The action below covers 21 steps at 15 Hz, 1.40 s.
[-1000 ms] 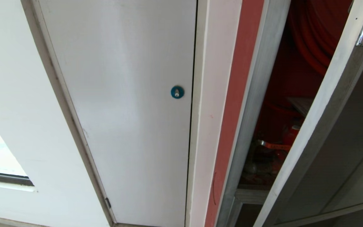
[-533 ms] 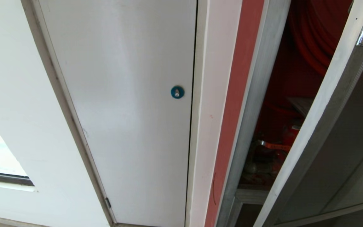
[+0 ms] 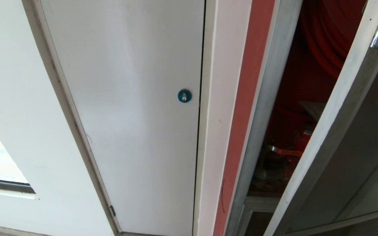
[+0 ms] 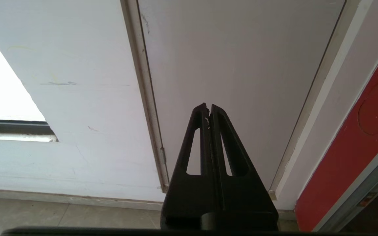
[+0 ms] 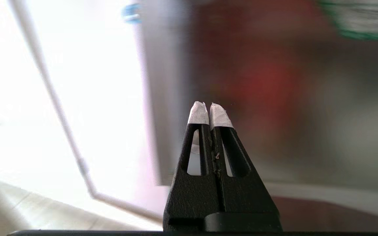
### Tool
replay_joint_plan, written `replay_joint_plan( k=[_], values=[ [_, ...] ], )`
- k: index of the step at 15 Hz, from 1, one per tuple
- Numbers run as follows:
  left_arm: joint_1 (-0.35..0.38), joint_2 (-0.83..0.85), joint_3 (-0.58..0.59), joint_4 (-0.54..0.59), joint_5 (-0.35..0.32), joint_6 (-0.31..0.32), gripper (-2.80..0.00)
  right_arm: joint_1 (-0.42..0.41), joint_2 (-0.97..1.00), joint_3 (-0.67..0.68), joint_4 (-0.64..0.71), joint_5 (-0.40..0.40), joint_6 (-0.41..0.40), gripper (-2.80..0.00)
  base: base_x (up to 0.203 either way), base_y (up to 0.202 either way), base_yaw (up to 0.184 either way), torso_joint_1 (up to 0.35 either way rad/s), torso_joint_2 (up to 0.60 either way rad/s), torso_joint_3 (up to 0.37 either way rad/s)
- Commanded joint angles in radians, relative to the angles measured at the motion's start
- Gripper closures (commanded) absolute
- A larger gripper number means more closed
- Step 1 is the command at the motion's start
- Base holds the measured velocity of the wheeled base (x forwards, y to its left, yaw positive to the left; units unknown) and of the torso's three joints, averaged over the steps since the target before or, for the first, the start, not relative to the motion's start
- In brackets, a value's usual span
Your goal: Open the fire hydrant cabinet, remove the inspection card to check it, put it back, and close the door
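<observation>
Currently the fire hydrant cabinet (image 3: 267,108) stands open at the right of the head view, its door (image 3: 356,137) swung out toward the camera. Inside: red interior, red hose reel (image 3: 330,29) up top, a red valve (image 3: 302,141) low down, and a flat pale sheet (image 3: 313,109) just above the valve, probably the inspection card, can't confirm. White panel door (image 3: 126,114) with round blue lock (image 3: 184,95) sits left of the cabinet. Neither arm shows in the head view. Left end effector (image 4: 208,108) closed, empty, pointed at the white panel door. Right end effector (image 5: 209,108) closed, empty, white-taped tips facing the cabinet's red interior; background blurred.
</observation>
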<state>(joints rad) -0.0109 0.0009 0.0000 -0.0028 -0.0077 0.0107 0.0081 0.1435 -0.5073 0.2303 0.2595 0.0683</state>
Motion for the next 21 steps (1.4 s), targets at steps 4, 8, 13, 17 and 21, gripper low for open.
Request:
replay_joint_plan(
  k=[4,8,13,17,21],
  values=[
    [0.000,0.001,0.006,0.000,0.000,0.000,0.00,0.001,0.291,-0.083,-0.001,0.254,-0.005,0.00,0.000,0.000,0.000,0.000,0.00,0.000],
    [0.000,0.001,0.006,0.000,0.000,0.000,0.00,0.003,0.475,-0.113,-0.003,0.400,-0.069,0.00,0.000,0.000,0.000,0.000,0.00,0.000],
    [0.000,0.001,0.006,0.000,0.000,0.000,0.00,0.052,0.654,-0.114,-0.099,0.459,-0.115,0.00,0.000,0.000,0.000,0.000,0.00,0.000],
    [0.000,0.001,0.006,0.000,0.000,0.000,0.00,0.102,0.771,-0.109,-0.204,0.460,-0.116,0.00,0.000,0.000,0.000,0.000,0.00,0.000],
    [0.000,0.001,0.006,0.000,0.000,0.000,0.00,0.118,0.889,-0.113,-0.336,0.460,-0.114,0.00,0.000,0.000,0.000,0.000,0.00,0.000]
  ],
)
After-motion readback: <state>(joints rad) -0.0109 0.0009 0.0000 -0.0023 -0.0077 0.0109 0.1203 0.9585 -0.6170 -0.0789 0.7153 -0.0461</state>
